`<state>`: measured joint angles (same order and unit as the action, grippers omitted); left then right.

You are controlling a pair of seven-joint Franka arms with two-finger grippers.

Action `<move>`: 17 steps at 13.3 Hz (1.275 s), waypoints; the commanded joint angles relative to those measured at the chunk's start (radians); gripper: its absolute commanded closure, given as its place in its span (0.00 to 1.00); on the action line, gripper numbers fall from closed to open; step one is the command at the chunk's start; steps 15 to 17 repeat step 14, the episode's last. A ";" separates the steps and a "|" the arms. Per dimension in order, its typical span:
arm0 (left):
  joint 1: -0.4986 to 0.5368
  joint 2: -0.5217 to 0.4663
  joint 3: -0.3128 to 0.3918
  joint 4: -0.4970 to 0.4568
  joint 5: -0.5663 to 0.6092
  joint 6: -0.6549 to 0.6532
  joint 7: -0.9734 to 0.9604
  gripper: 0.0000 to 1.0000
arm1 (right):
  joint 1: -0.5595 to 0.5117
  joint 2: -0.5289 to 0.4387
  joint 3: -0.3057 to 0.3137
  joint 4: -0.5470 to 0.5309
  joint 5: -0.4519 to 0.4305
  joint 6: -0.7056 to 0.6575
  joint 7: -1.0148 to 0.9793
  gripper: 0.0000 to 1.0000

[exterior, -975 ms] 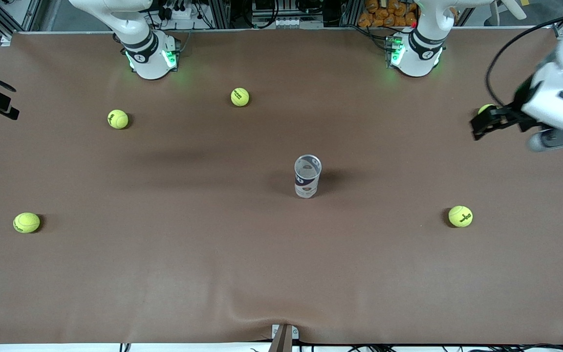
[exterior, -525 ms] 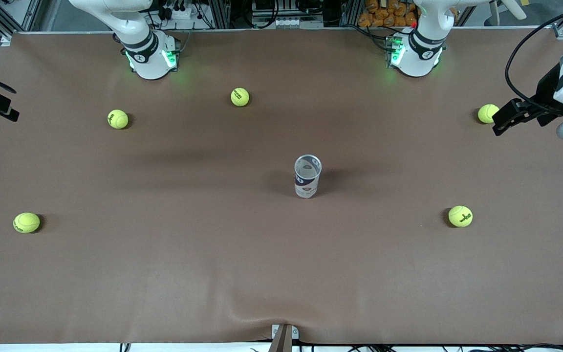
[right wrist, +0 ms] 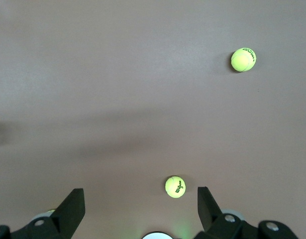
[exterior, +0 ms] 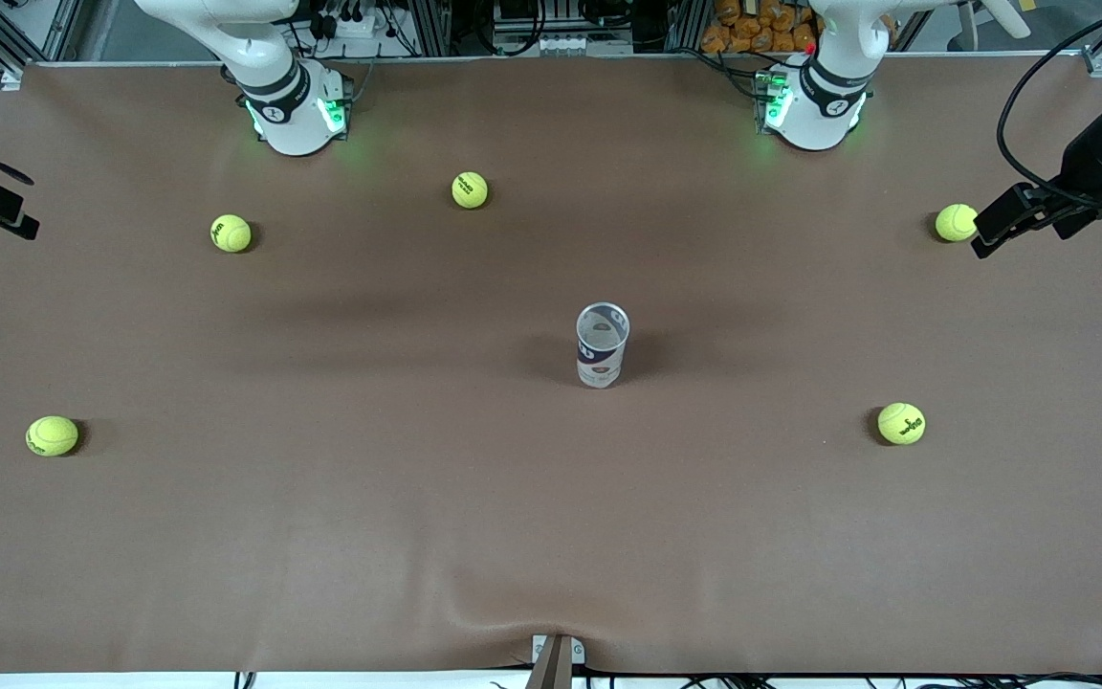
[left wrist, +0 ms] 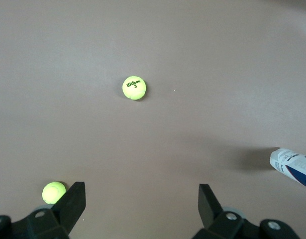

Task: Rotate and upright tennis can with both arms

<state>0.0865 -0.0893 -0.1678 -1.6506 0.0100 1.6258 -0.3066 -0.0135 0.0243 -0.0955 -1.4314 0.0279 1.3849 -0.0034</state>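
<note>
Standing upright with its open silver rim up, the tennis can (exterior: pixel 602 345) sits mid-table on the brown table cover (exterior: pixel 321 526), so by my judgement the uprighting is done and nothing remains but parking the arms. The left gripper (left wrist: pixel 141 203) hangs empty, fingers spread wide, over the left arm's end of the table; the right gripper (right wrist: pixel 140 203) is likewise spread and empty. Five tennis balls (exterior: pixel 901 423) lie scattered well apart from the can, blocking nothing.

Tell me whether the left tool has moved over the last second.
Yes. The left tool has drawn back toward the left arm's end of the table, uncovering the tennis ball there; the tennis can stands untouched.
</note>
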 commanded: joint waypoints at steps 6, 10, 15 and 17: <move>0.015 0.002 -0.007 0.031 -0.016 -0.047 0.027 0.00 | 0.001 0.005 0.002 0.009 0.014 0.002 0.017 0.00; 0.013 0.002 -0.007 0.031 -0.018 -0.066 0.027 0.00 | 0.001 0.005 0.002 0.009 0.014 0.002 0.017 0.00; 0.015 0.002 -0.007 0.031 -0.018 -0.070 0.027 0.00 | 0.001 0.005 0.002 0.009 0.014 0.002 0.017 0.00; 0.015 0.002 -0.007 0.031 -0.018 -0.070 0.027 0.00 | 0.001 0.005 0.002 0.009 0.014 0.002 0.017 0.00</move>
